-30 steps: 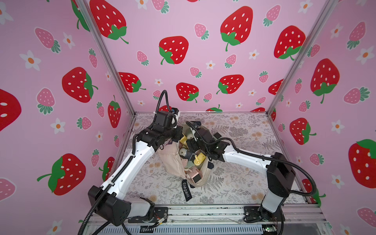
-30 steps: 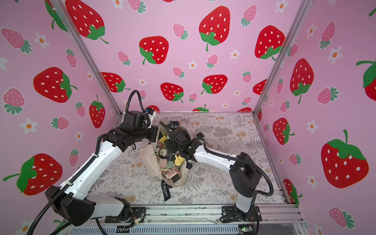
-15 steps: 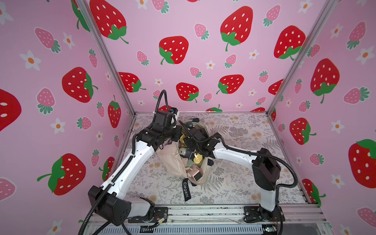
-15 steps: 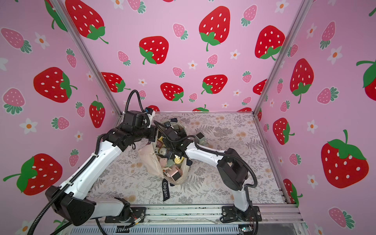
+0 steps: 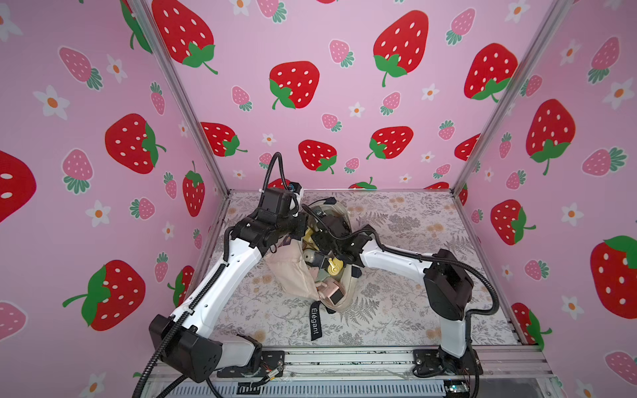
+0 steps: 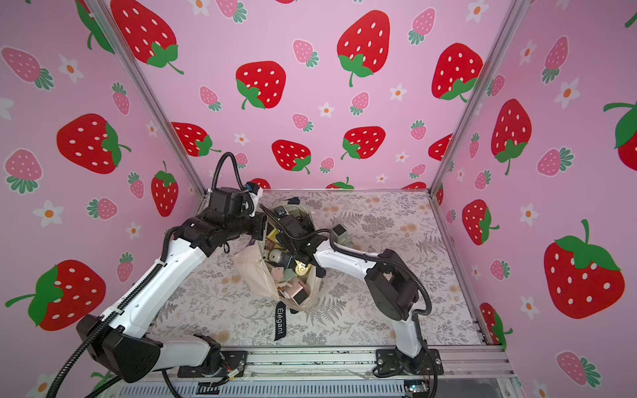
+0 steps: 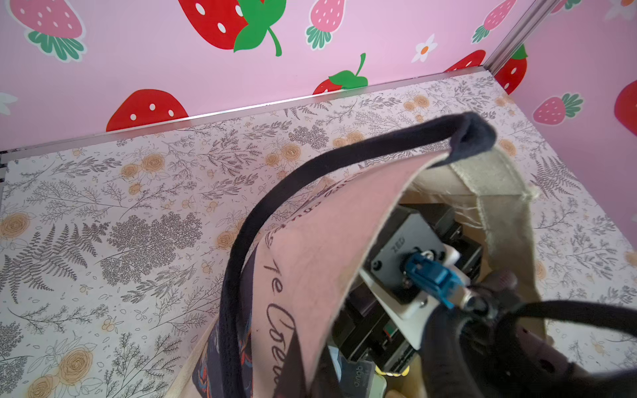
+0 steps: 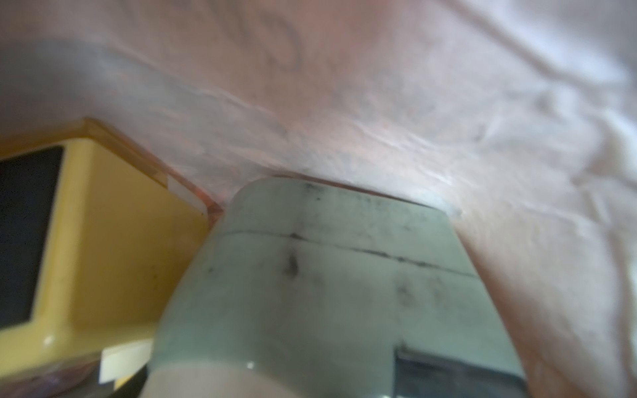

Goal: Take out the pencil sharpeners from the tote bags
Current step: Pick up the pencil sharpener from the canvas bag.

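Sharpeners [image 5: 331, 293] lay heaped inside the tote [image 5: 291, 275] on the desk. Your left gripper [image 5: 300, 225] was clenched on the rim, propping the mouth open. Your right gripper [image 5: 322, 216] was the one down inside the tote; its jaws stood apart. Straight ahead of it, very close, sat a green sharpener [image 8: 327, 293], broad side facing. A yellow one [image 8: 113, 241] touched it on one side, with cloth just beyond both.

Cream tote bag [image 5: 289, 275], sharpeners [image 5: 331, 292] inside
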{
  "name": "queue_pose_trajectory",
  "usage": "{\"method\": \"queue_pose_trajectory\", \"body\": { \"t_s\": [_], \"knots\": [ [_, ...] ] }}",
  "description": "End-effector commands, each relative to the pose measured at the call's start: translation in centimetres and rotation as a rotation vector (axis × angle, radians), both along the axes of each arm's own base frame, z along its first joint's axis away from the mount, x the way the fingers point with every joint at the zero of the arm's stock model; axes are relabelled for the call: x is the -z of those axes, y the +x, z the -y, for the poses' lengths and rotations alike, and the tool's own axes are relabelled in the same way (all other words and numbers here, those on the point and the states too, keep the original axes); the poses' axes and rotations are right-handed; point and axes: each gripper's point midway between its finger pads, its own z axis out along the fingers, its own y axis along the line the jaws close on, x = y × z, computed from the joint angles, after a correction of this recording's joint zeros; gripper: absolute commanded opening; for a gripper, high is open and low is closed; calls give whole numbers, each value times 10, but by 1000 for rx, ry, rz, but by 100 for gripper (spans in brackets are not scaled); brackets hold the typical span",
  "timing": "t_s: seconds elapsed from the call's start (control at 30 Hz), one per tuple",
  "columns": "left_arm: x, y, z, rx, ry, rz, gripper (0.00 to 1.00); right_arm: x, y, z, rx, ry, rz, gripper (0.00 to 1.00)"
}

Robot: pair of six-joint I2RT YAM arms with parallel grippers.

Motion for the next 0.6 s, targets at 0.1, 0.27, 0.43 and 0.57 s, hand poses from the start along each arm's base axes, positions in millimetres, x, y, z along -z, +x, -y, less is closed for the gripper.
{"method": "queue_pose_trajectory", "body": {
  "t_s": [0.1,0.27,0.43,0.57],
  "knots": [
    [-15,-4,-1,15,-1,41,0,-57,-15,12,-82,102,74,58],
    [-13,-3,-1,14,3,37,0,-61,-31,26,-123,103,74,54],
    [-13,-3,-1,13,2,38,0,-61,-54,37,-207,125,57,52],
    [-11,-1,-3,5,14,34,0,-66,-77,38,-307,147,42,52]
  ]
}}
